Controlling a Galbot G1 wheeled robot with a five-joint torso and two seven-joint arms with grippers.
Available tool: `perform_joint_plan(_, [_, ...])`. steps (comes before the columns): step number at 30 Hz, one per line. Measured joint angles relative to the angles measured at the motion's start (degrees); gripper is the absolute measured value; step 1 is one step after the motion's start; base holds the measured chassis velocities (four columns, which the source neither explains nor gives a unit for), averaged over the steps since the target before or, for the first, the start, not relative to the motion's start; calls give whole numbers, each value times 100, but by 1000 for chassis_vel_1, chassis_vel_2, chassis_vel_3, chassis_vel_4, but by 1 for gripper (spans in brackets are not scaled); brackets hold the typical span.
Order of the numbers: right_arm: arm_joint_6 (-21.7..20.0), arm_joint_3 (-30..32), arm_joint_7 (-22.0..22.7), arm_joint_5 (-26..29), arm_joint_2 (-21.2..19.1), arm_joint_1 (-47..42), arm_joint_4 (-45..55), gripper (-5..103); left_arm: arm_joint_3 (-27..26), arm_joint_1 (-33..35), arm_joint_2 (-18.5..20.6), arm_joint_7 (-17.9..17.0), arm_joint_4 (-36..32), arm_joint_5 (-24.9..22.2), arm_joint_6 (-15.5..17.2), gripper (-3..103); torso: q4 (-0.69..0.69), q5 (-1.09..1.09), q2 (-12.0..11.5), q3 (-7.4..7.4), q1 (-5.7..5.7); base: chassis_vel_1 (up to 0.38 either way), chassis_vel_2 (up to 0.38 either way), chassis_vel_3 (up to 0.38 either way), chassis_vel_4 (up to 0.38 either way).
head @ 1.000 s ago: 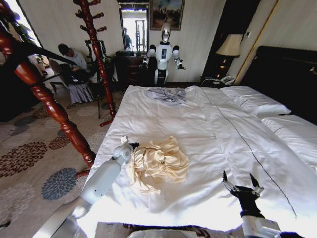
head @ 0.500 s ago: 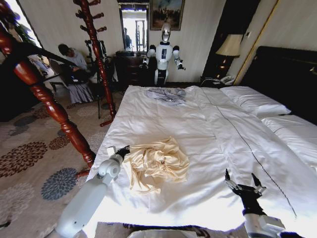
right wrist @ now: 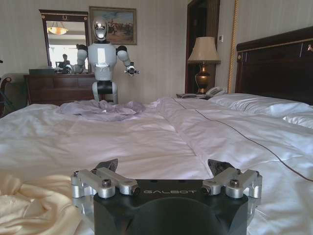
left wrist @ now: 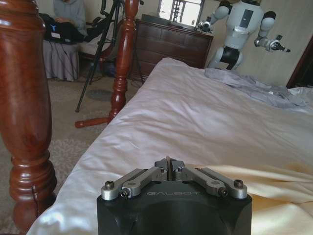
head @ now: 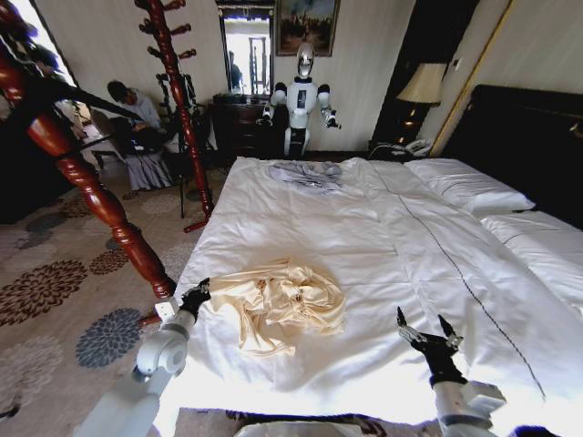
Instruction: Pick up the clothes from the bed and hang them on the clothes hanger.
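Left gripper (head: 195, 297) at the bed's (head: 301, 209) near-left edge, fingers pressed together on a stretched corner of the clothes (head: 282, 303). Right gripper (head: 423, 335) over the near-right sheet, fingers spread, holding nothing. Clothes lie crumpled between them. Grey garment (head: 307, 173) at the far end.

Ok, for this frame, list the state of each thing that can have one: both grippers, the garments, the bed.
left gripper: shut on an edge of the cream garment, at the bed's left side
right gripper: open, above bare sheet
cream garment: crumpled on the bed
grey garment: lying crumpled at the far end
bed: made
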Motion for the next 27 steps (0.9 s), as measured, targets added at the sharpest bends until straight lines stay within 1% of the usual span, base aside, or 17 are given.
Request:
perform_joint_plan(1, [0,0,0,0,0,0,0,100,0,0,0,0,0,0,0,2,0,0,0,0,0,0,0,0,0])
perform_joint_plan(4, [-117,-70,19,191,-103,-4,59,100,-352,395,-137,96,-174,104,-70,2,-2,0,0,0,0,0,0,0,0])
perform_joint_plan(6, [-205,-176,26,301,-188,-25,108,100,-517,639,-279,140,-241,189,-121,2,0,1,0,0,0,0,0,0,0])
perform_joint_plan(8, [-212,-186,26,305,-196,-26,110,100,-526,666,-297,146,-246,202,-127,2,0,0,0,0,0,0,0,0,0])
perform_joint_plan(11, [-358,-408,20,314,-439,15,136,100,-521,830,-461,199,-255,490,-218,2,-1,1,0,0,0,0,0,0,0])
perform_joint_plan(13, [-379,-426,19,314,-488,36,137,100,-509,830,-474,200,-255,521,-229,2,-1,1,0,0,0,0,0,0,0])
perform_joint_plan(16, [-539,-455,12,498,-802,158,169,100,-427,773,-489,195,-230,632,-270,2,-1,1,0,0,0,0,0,0,0])
perform_joint_plan(17, [-539,-455,12,498,-802,158,169,100,-427,773,-489,195,-230,632,-270,2,-1,1,0,0,0,0,0,0,0])
perform_joint_plan(19, [-774,-455,101,1089,-976,226,301,100,-371,743,-488,186,-226,647,-273,2,-2,2,-1,1,1,0,0,0,0])
perform_joint_plan(20, [-1182,-432,292,2099,-1112,321,553,100,-320,728,-487,172,-224,669,-273,2,-1,1,-1,1,0,0,0,0,0])
perform_joint_plan(21, [-1483,-377,453,2790,-1182,430,747,100,-285,724,-485,169,-223,685,-273,2,-1,1,-1,1,0,0,0,0,0])
perform_joint_plan(22, [-1483,-377,453,2790,-1182,430,747,100,-285,724,-485,169,-223,685,-273,2,-1,1,-1,1,0,0,0,0,0])
perform_joint_plan(23, [-1739,-319,606,3474,-1242,567,936,100,-240,714,-479,161,-220,699,-273,2,0,0,-1,1,0,0,0,0,0])
perform_joint_plan(24, [-1870,-287,691,3857,-1266,653,1038,100,-214,707,-474,158,-217,705,-273,2,1,-1,-1,1,0,0,0,0,0])
perform_joint_plan(25, [-2167,-229,871,4699,-1313,882,1199,100,-137,670,-445,145,-205,713,-273,2,1,0,-1,1,0,0,0,0,0])
perform_joint_plan(26, [-2313,-219,957,5066,-1348,1007,1230,100,-98,649,-427,144,-199,718,-273,2,-1,0,-1,1,0,0,0,0,0])
perform_joint_plan(27, [-2313,-219,957,5066,-1348,1007,1230,100,-98,649,-427,144,-199,718,-273,2,-1,0,-1,1,0,0,0,0,0])
